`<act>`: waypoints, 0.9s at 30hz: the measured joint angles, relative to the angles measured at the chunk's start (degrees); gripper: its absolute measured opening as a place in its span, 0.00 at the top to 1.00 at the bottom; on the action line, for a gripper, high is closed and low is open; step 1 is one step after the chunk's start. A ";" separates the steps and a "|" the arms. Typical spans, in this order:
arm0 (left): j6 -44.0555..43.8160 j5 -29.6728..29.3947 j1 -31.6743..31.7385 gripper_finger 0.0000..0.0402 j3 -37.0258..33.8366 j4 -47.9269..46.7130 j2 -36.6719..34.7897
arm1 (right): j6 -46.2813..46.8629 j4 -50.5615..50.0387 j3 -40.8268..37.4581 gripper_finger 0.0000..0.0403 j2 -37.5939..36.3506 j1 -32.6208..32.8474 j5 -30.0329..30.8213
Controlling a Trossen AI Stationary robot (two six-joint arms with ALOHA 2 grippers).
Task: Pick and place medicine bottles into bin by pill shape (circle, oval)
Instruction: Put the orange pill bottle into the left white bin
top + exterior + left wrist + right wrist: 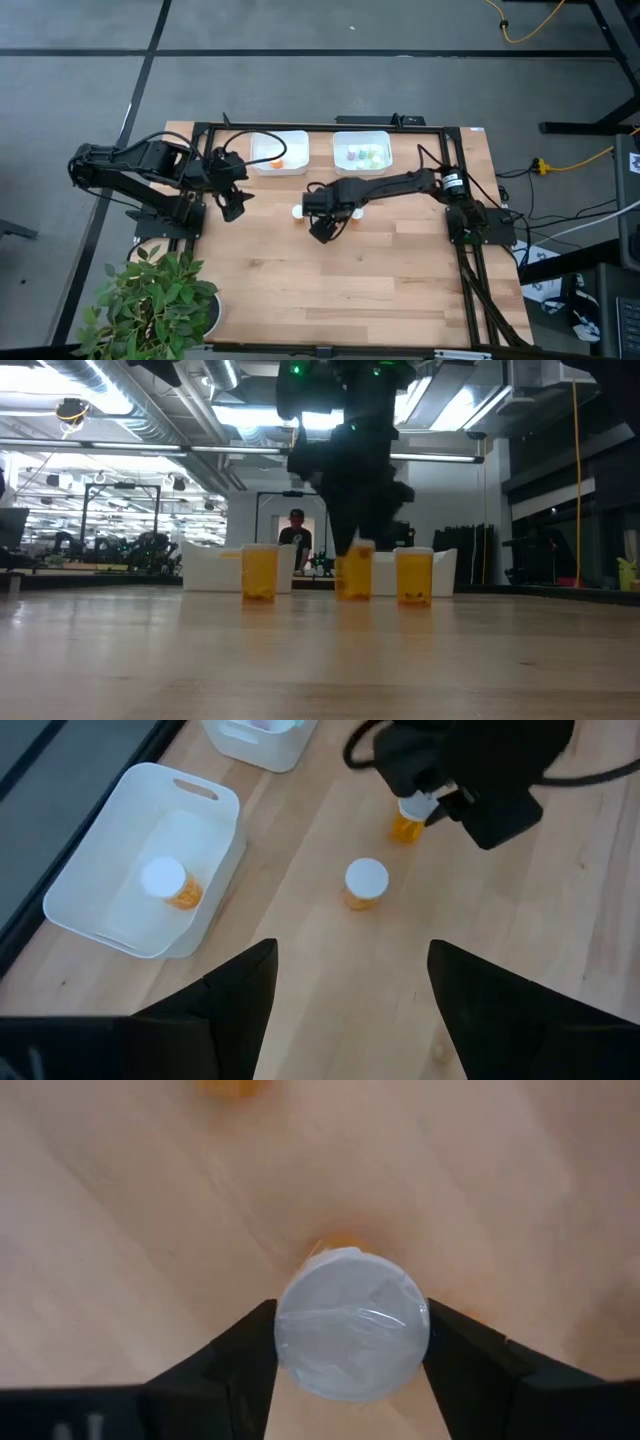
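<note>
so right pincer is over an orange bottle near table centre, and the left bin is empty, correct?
Not quite: the left bin isn't empty. The left wrist view shows one orange bottle with a white cap lying in it. The rest holds: the right pincer straddles the white cap of an orange bottle near table centre.

I logged orange bottles [259,573] with white caps [366,877] on a pale, light-brown wooden table [400,260]. Both bins [279,152] were white; one held an orange bottle, the other pale green ones [362,155]. Arms and grippers [352,1342] were black.
</note>
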 joint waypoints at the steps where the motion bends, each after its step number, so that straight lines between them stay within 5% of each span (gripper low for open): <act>1: -0.32 -0.04 0.00 0.37 0.00 0.00 0.00 | -1.11 -0.40 1.36 0.46 0.00 -0.45 0.01; 13: -1.95 -4.43 0.00 0.37 0.00 1.14 0.00 | -18.96 -0.70 19.92 0.46 -0.15 -9.20 0.21; 27: -1.82 -7.18 0.00 0.37 0.00 1.11 0.00 | -22.67 12.58 20.71 0.47 1.86 -18.04 -5.34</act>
